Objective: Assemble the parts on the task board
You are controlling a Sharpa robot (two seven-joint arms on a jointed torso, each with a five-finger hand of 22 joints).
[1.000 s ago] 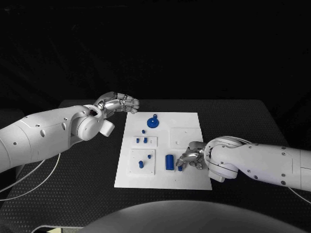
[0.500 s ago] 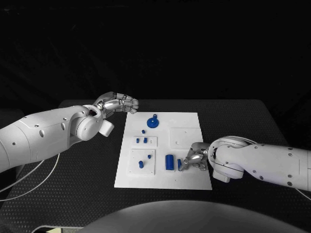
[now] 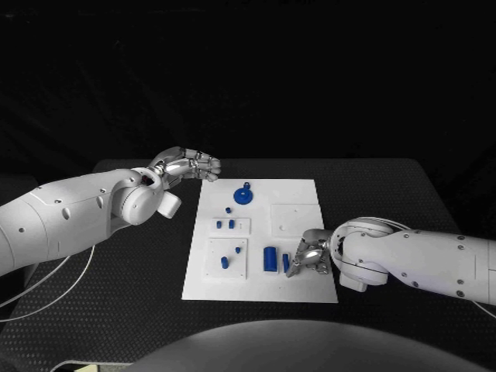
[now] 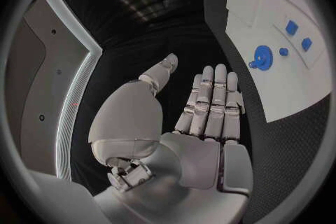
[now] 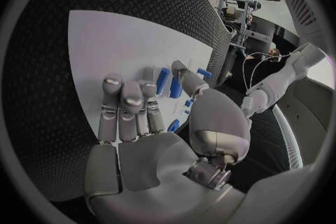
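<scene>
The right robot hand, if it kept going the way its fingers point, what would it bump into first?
Probably the blue cylinder lying on the task board, just beyond the right robot hand. Depth is hard to judge.

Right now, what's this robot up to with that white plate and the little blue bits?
It is putting small blue parts together on the white task board. The right robot hand is low over the board's near right part, fingers beside a blue cylinder lying there; whether it holds anything is unclear. The left robot hand waits off the board's far left corner, holding nothing. A blue disc sits further back.
</scene>
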